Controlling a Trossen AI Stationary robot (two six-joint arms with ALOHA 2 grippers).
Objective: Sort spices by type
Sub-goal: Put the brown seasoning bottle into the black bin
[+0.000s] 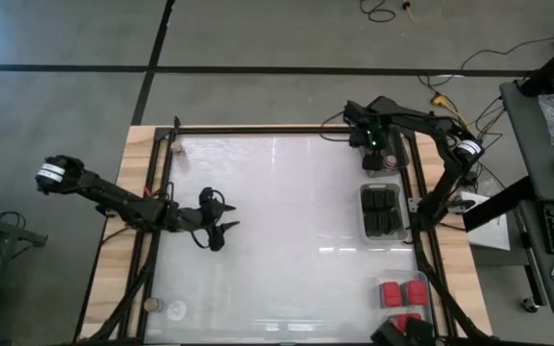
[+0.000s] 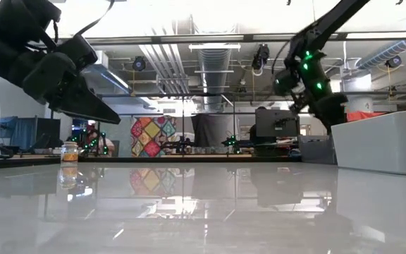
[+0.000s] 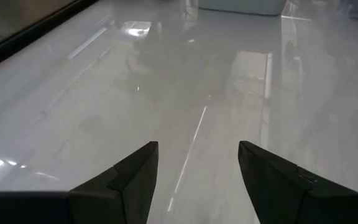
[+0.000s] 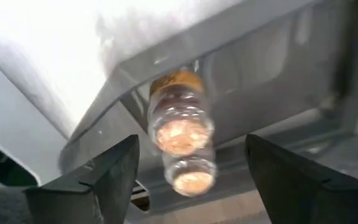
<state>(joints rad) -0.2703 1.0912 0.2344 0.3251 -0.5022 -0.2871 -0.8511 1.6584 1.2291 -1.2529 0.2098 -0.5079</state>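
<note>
My right gripper [image 4: 191,140] hangs open at the table's far right corner, fingers pointing down. Below it, one small round jar of spices [image 4: 180,121] [image 4: 191,173] lies in a clear tray [image 4: 263,68]; the fingers stand wide of it on either side and touch nothing. My left gripper [image 3: 197,147] is open over bare table at the left [image 1: 217,226]. Black blocks [image 1: 381,210] fill a tray along the right edge. Red blocks [image 1: 402,292] sit in another tray at the near right. Loose jars stand at the far left [image 1: 176,149] and near left [image 1: 152,306].
The white glossy tabletop [image 1: 287,221] lies between the arms, framed by black rails [image 1: 162,192]. In the low view a jar [image 2: 69,151] stands at the left and a whitish tray's wall [image 2: 386,141] rises at the right. Cables and a desk lie beyond the table's right edge.
</note>
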